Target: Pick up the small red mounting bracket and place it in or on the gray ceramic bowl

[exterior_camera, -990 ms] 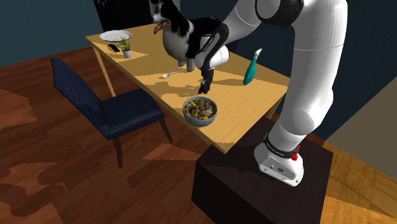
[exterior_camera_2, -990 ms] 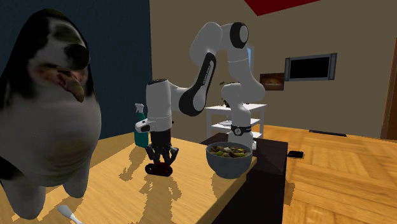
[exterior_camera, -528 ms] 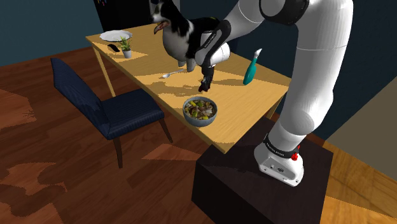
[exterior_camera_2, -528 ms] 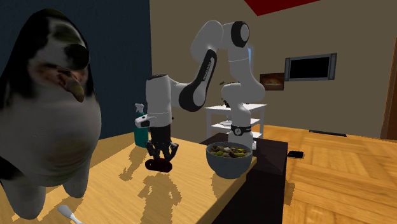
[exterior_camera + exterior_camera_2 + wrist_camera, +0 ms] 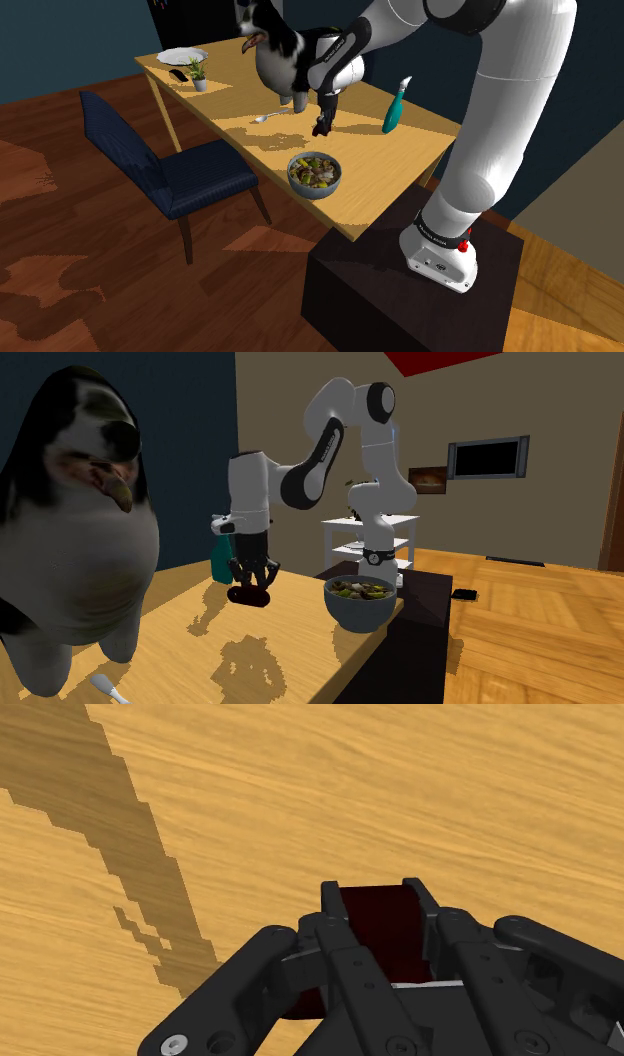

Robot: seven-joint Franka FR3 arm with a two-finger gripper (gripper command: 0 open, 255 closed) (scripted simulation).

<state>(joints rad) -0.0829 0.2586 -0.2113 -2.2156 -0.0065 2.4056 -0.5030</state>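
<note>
My gripper (image 5: 322, 127) hangs above the middle of the wooden table (image 5: 400, 155), shut on the small dark red bracket (image 5: 322, 131). In the wrist view the bracket (image 5: 380, 932) sits clasped between the two black fingertips (image 5: 334, 902), with the bare tabletop (image 5: 350, 794) below it. In the second exterior view the gripper (image 5: 250, 584) holds the bracket (image 5: 250, 596) clear of the table. The grey-blue bowl (image 5: 316, 188) stands near the table's front edge, below the gripper in the shoulder view. It is full of mixed pieces. In the second exterior view the bowl (image 5: 358, 614) lies to the right of the gripper as pictured.
A large black and white animal figure (image 5: 275, 50) stands close behind the gripper, and it looms at the left (image 5: 80, 522). A teal spray bottle (image 5: 393, 110), a spoon (image 5: 265, 117), a plate (image 5: 180, 56) and a potted plant (image 5: 198, 75) share the table. A dark blue chair (image 5: 170, 165) stands beside it.
The gripper has risen from the tabletop with the bracket in it, which now hangs above the wood. The bowl has not moved.
</note>
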